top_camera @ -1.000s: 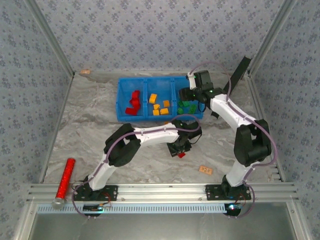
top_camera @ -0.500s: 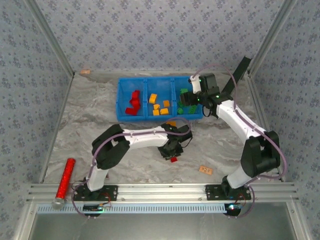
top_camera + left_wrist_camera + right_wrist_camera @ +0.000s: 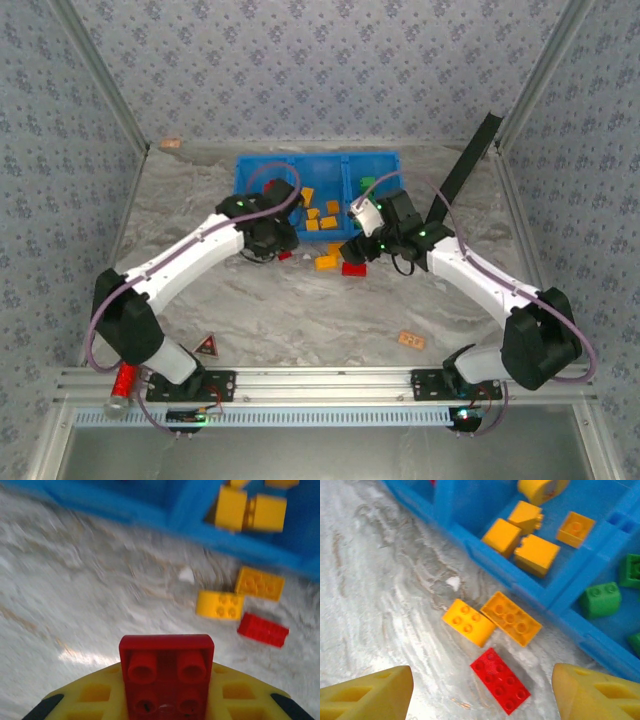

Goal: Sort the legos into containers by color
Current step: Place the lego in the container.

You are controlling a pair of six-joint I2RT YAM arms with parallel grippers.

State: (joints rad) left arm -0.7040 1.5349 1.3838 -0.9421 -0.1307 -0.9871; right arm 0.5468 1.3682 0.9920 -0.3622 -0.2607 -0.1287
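— Within the left gripper (image 3: 166, 697), what sits?
— One red square lego (image 3: 166, 672), clamped. Right gripper (image 3: 482, 690): fingers spread wide. Just ahead, on the marbled table (image 3: 380, 580), lie a red oblong lego (image 3: 500, 681) and two orange-yellow legos (image 3: 468, 622) (image 3: 510, 618), with the blue tray (image 3: 490, 561) beyond them.

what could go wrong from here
The left gripper holds a red brick by the tray, near its divider: released now, it might land on the table or among the tray's yellow bricks. The open right gripper hangs over another red brick close beside two loose yellow bricks; closing could catch one too.
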